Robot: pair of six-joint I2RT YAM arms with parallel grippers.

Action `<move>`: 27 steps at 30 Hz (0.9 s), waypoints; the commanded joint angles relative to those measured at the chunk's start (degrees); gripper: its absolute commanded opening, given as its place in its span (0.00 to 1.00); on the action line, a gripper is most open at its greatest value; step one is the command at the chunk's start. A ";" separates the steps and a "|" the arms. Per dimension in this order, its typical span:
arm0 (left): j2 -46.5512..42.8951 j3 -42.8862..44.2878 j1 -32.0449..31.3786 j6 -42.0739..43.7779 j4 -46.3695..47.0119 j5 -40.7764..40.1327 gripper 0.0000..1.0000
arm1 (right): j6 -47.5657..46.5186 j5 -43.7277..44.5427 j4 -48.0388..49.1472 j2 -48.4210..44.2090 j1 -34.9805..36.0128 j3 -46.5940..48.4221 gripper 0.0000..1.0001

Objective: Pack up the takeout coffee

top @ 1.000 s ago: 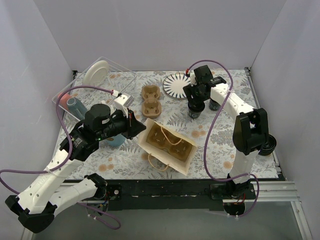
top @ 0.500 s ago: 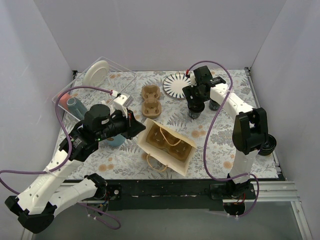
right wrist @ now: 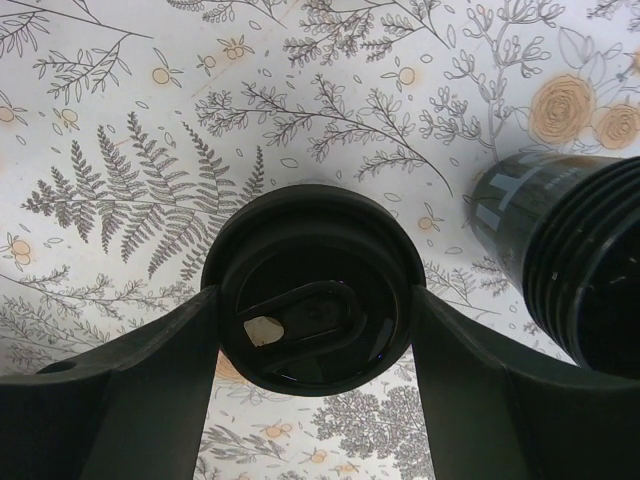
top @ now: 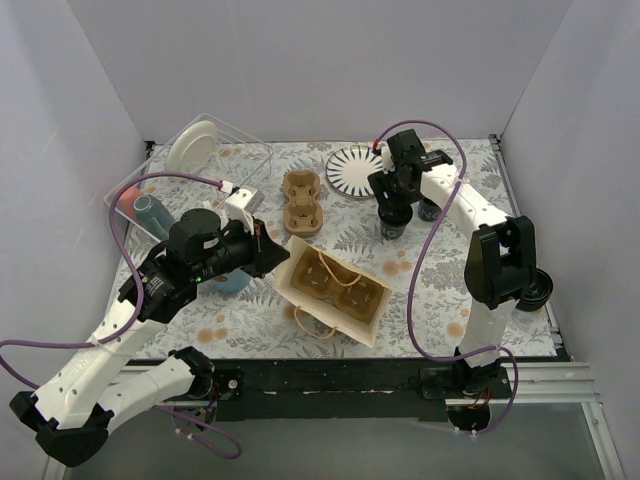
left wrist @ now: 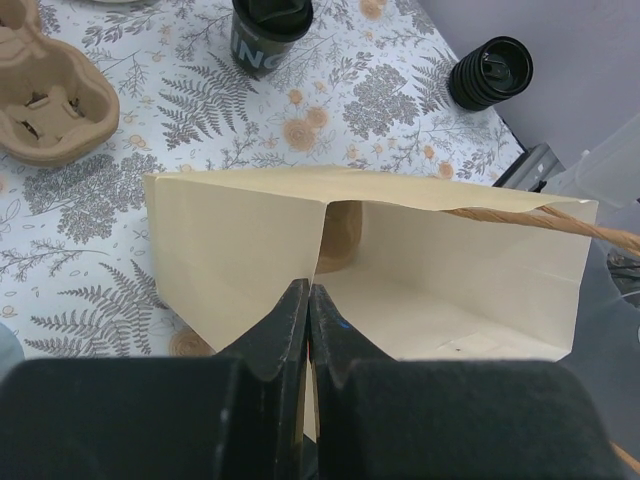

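One dark coffee cup with a round black lid (right wrist: 315,305) stands between my right gripper's (right wrist: 315,340) fingers, which press on both sides of the lid. It also shows in the top view (top: 390,226) below the right gripper (top: 393,205). I cannot tell whether it is off the table. The second coffee cup (right wrist: 560,260) is just to its right, partly hidden by the arm in the top view (top: 428,210). My left gripper (left wrist: 308,296) is shut on the left edge of the open paper bag (left wrist: 450,270), holding its mouth open (top: 335,295).
A brown cardboard cup carrier (top: 302,200) sits behind the bag, with a striped plate (top: 350,168) beyond it. A clear bin (top: 190,165) holds a white plate at the back left. A light-blue cup (top: 232,280) is under my left arm. A black ribbed stack (top: 538,290) is at the right edge.
My right gripper with the coffee cup has shifted very slightly. The left gripper still holds the bag's edge in much the same place.
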 commanded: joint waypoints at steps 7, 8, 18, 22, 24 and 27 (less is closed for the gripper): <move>0.99 0.17 -0.09 -5.17 -1.19 -4.77 0.00 | 2.76 -2.22 -10.77 -10.04 1.11 16.39 0.48; 1.34 0.25 -0.09 -5.26 -1.20 -5.12 0.00 | 2.49 -2.75 -11.64 -11.01 1.90 17.54 0.48; 5.12 1.40 -0.09 -7.89 -0.76 -5.13 0.00 | 1.78 -11.81 -13.06 -21.83 20.17 32.48 0.49; 5.56 1.31 -0.09 -8.69 -0.40 -5.39 0.00 | 5.81 -12.07 -8.43 -25.68 26.68 34.08 0.47; 5.91 1.05 -0.09 -8.86 0.47 -5.30 0.00 | 6.44 -15.47 -4.12 -28.76 28.53 27.42 0.47; 6.97 2.00 -0.09 -9.21 0.56 -5.48 0.00 | 6.80 -19.17 0.47 -33.95 28.97 20.12 0.47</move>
